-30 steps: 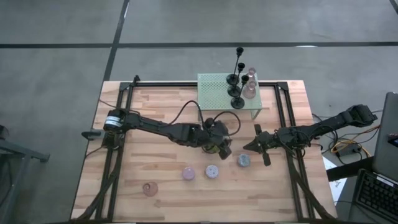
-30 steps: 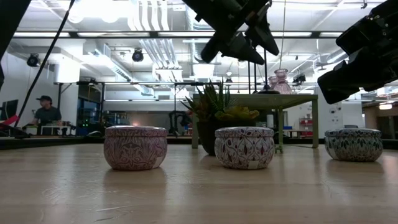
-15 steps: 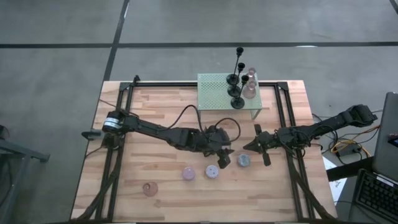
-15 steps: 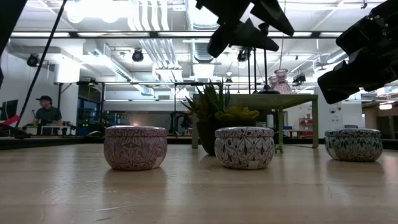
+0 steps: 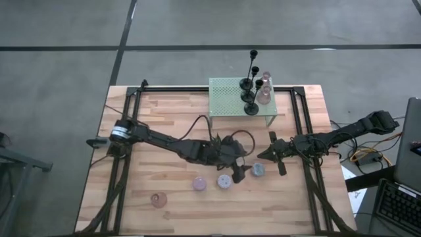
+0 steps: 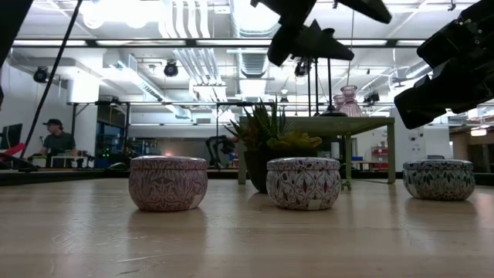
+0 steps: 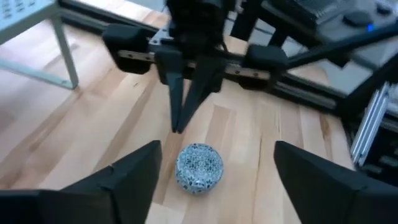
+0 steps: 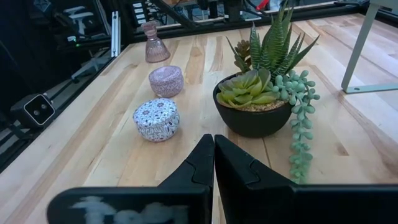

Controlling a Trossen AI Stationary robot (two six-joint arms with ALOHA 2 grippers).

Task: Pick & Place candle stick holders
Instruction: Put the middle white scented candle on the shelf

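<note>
We saw three slim black candlesticks [image 5: 250,82] with round bases and small top cups standing upright on the pale green mesh rack [image 5: 227,97] at the far edge of the wooden worktop [image 5: 164,125], with a pink glass holder [image 5: 265,92] just beside them on the same rack. Toward the near side of the worktop a row of small round holders sat well apart from the rack: a blue patterned tin [image 7: 199,167], a lilac patterned tin [image 6: 303,183], a pink one [image 6: 167,182] beside it, and a further small pink glass holder [image 8: 155,42] at the end of the row. The tins had squat, rounded walls covered in a fine leaf-like print and flat lids. We could read no brand, label or writing on any of them. A potted succulent [image 8: 261,93] in a dark bowl stood behind the lilac tin. The left pincer [image 7: 211,180] hung above the worktop with its fingers spread wide on either side of the blue tin and holding nothing. The right pincer [image 8: 214,163] hovered just beyond that tin, its fingers pressed together and empty, pointing toward the plant. A person sat at a desk far back in the room.
</note>
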